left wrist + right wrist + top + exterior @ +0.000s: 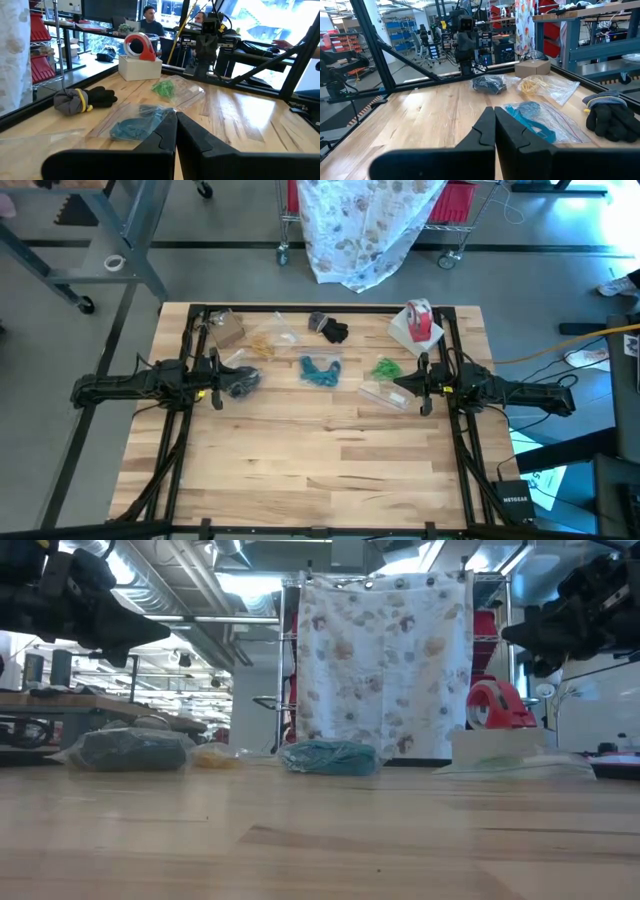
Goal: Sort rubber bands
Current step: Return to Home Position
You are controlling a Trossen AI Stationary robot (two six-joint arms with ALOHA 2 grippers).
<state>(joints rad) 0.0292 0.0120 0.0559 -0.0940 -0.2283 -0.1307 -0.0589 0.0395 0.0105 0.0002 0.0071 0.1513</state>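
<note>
Rubber bands lie in heaps across the far half of the table. The teal heap [320, 370] [136, 128] lies in a clear bag at the middle. The green heap [386, 367] [163, 88] lies on clear plastic to its right. The tan heap [265, 343] [535, 85] is bagged at the far left. A dark bagged heap [240, 383] [489, 84] lies just in front of my left gripper. My left gripper [218, 380] [175, 125] hovers shut at the table's left side. My right gripper [423, 385] [494, 120] hovers shut at the right side. Both point level toward the middle, above the table, and hold nothing.
Black-and-grey gloves [330, 328] lie at the far middle. A red tape roll [420, 318] sits on a white box at the far right, and a cardboard box [228, 330] at the far left. A clear bag [385, 392] lies by my right gripper. The table's near half [320, 470] is bare wood.
</note>
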